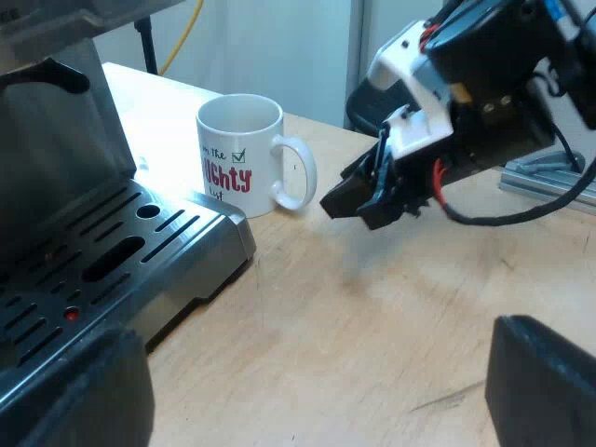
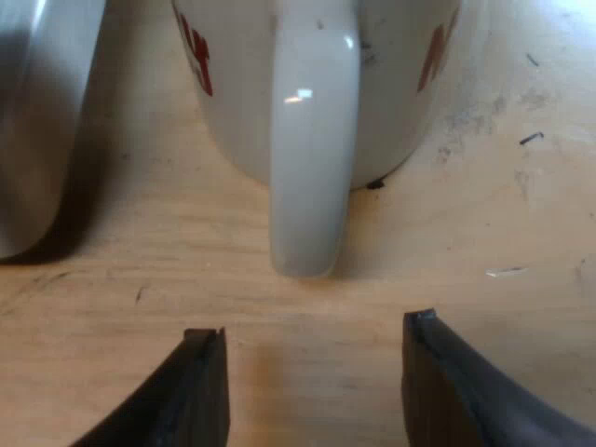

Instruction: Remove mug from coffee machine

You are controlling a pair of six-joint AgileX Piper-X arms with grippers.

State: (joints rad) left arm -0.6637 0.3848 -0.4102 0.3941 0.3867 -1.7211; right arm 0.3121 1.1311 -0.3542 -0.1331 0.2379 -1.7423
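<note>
While the mug [image 1: 239,149] stands on the surface [image 1: 372,307] beside the drip tray [image 1: 112,251], handle [image 2: 312,140] at my spread right hand's [image 2: 312,368] twelve o'clock, removal seems finished; next, retreat without nudging it.

The mug [image 1: 237,154] is white and glossy, with 1 line of small black lettering and a green tick box above big red letters on its side. It stands upright on the wooden bench [image 1: 372,326], mouth up, its inner wall plain white where it shows. Its looped handle [image 1: 296,172] points away from the espresso machine [image 1: 56,140]. Close up, the handle [image 2: 312,140] runs straight down the mug's [image 2: 400,93] wall, with red letters on either side. The machine is brushed metal with a slotted drip tray [image 1: 140,242] at its front. The mug sits off this tray, just beside its rounded corner [image 2: 37,121], with a strip of bench between them.
</note>
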